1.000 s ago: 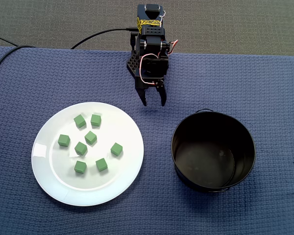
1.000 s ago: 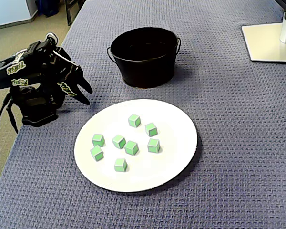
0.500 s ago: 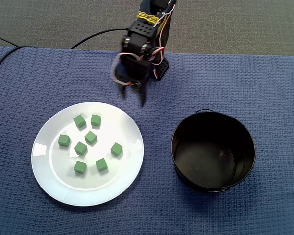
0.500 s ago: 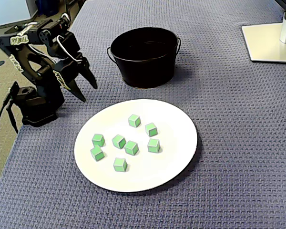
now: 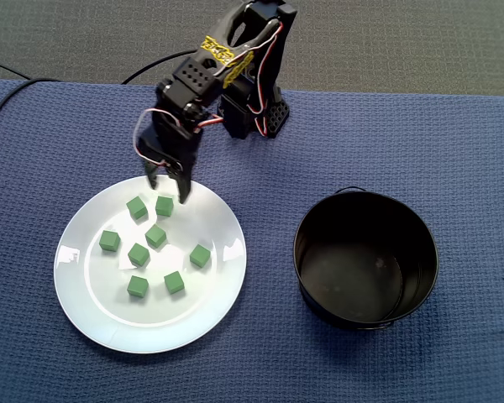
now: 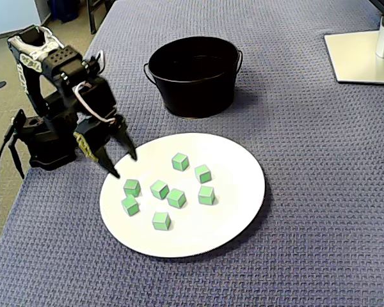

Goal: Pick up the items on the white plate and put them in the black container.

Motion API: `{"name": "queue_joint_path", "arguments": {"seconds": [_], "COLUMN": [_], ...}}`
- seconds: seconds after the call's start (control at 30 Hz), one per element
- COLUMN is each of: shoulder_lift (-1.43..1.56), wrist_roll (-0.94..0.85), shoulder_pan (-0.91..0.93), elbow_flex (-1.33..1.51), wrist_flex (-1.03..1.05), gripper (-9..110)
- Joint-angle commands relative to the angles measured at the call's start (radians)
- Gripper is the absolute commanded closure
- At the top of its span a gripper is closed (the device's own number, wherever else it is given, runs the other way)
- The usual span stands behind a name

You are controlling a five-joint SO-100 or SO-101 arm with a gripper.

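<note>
While its two fingers stand spread with nothing between them, my gripper (image 5: 166,191) points down at the edge of the white plate (image 5: 92,294) closest to the arm's base (image 6: 48,144). From either fixed view I cannot tell whether the tips touch the plate.

Eight green cubes (image 5: 155,236) lie loosely scattered on the plate, none touching another. In the view from above, two of them sit just below the fingertips. In the angled fixed view, the gripper (image 6: 125,166) is at the plate's left rim, with one fingertip just beside the nearest cube.

The black container (image 5: 420,252) stands upright on the same surface, to the right of the plate in the view from above and apart from it, with nothing visible inside. A thin handle lies folded against its rim.

Plate, container and arm all rest on a blue-grey woven cloth (image 5: 454,151). Beyond the cloth's far edge is grey carpet (image 5: 403,42), crossed by a black cable (image 5: 164,60) that runs to the arm. The flat white foot of a stand (image 6: 361,56) sits at one corner in the angled view.
</note>
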Motion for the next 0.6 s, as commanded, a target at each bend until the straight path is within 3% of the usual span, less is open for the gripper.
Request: {"name": "queue_joint_path", "arguments": {"seconds": [0.0, 0.2, 0.57], "shoulder_lift": [-0.015, -0.054, -0.066], "wrist_roll": [-0.15, -0.17, -0.186], "shoulder_pan": [0.034, 0.037, 0.015], "elbow_flex": [-0.057, -0.101, 0.021], "wrist_flex": [0.038, 0.083, -0.11], "gripper": [82, 82, 81]}}
